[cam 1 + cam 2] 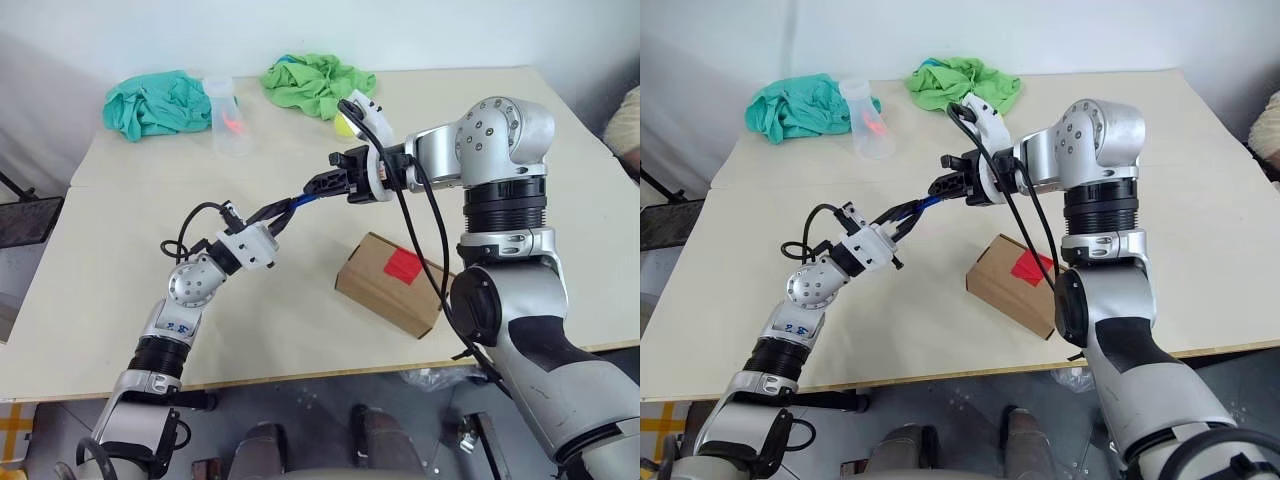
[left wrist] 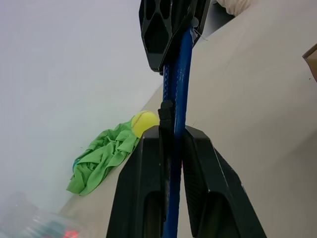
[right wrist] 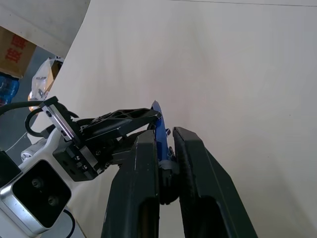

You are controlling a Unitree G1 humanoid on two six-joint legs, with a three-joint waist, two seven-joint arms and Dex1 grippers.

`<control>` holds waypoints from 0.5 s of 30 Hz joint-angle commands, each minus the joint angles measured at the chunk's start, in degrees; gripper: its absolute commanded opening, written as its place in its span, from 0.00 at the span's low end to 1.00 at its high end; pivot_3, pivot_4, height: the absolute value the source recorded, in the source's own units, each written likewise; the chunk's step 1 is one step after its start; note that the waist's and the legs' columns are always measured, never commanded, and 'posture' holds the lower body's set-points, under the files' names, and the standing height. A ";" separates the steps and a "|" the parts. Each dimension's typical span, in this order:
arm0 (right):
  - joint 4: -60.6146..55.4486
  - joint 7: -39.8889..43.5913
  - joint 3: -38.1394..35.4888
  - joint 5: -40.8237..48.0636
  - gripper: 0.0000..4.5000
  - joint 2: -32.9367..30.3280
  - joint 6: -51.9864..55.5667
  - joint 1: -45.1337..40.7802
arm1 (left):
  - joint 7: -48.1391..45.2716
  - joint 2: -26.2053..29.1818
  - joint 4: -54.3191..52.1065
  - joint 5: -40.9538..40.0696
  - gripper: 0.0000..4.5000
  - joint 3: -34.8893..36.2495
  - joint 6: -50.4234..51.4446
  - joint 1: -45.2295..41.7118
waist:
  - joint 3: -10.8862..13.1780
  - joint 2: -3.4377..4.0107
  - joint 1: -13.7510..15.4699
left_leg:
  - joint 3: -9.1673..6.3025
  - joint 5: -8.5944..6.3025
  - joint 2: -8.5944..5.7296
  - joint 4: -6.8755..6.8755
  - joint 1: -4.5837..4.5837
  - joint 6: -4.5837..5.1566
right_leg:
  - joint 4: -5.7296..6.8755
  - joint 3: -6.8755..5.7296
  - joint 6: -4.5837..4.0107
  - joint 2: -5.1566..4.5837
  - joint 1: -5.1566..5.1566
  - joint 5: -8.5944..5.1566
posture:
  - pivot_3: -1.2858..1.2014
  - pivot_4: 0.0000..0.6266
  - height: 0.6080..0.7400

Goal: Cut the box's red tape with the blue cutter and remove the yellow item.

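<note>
Both claws have hold of the same tool above the middle of the bench: the left claw (image 1: 272, 222) is pinched shut on the near end of the blue cutter (image 1: 303, 199), and the right claw (image 1: 325, 183) is clamped on its far end, so the cutter hangs between them like a rung, off the bench surface. Its long axis runs from the near left up toward the far right, rising a little as it goes; which end carries the dark tip I cannot tell from where I stand. It looks to be a slim, stiff, light thing with a smooth barrel, likely to twist or slide in a two-finger pinch, so a grip well down the body, away from the blade end, seems the safe hold for one claw to work with alone. The box (image 1: 380, 290) sits on the bench to the near right of the cutter, flaps closed, with the red tape (image 1: 403, 264) unbroken on its top face toward the right end. A tennis ball (image 2: 144, 122) lies at the far side against a green cloth (image 1: 315, 82), with a teal cloth (image 1: 155, 103) and a clear cup (image 1: 227, 117) further left.
</note>
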 commanded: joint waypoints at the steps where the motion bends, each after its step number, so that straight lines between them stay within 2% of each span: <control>1: -2.44 0.07 0.10 1.06 0.04 -1.16 0.21 -1.04 | 1.61 0.46 -0.89 0.36 0.09 0.41 -0.66 -1.91 | 0.00 0.00 0.00 | 0.00 0.00 0.00 0.00 0.00 -0.01 | 0.00 0.00 0.00 0.00 0.00 0.00 | 0.52 0.24 1.00; 8: -4.55 1.25 4.03 0.92 0.04 -2.69 -2.61 0.58 | 2.66 0.51 0.01 1.17 0.09 0.37 -1.23 -2.88 | 0.00 0.00 -0.06 | 0.00 0.02 0.00 0.00 0.00 -0.03 | 0.00 0.00 0.00 0.01 -0.01 0.00 | 0.52 0.24 1.00; 14: -0.51 -0.62 2.06 0.30 0.47 -2.14 -0.61 -1.08 | 4.40 0.84 0.57 2.79 0.09 0.13 -2.42 -3.57 | 0.00 0.00 0.02 | 0.00 0.04 0.00 0.02 -0.01 -0.07 | 0.01 -0.01 0.00 -0.01 -0.01 0.00 | 0.52 0.24 1.00; 15: 0.50 -0.90 1.58 0.27 0.47 -2.07 -0.27 -1.48 | 4.81 0.88 0.73 3.19 0.09 0.12 -2.70 -3.71 | 0.00 0.00 0.03 | 0.00 0.05 0.00 0.02 -0.01 -0.08 | 0.01 -0.01 0.00 0.00 -0.01 0.00 | 0.52 0.24 1.00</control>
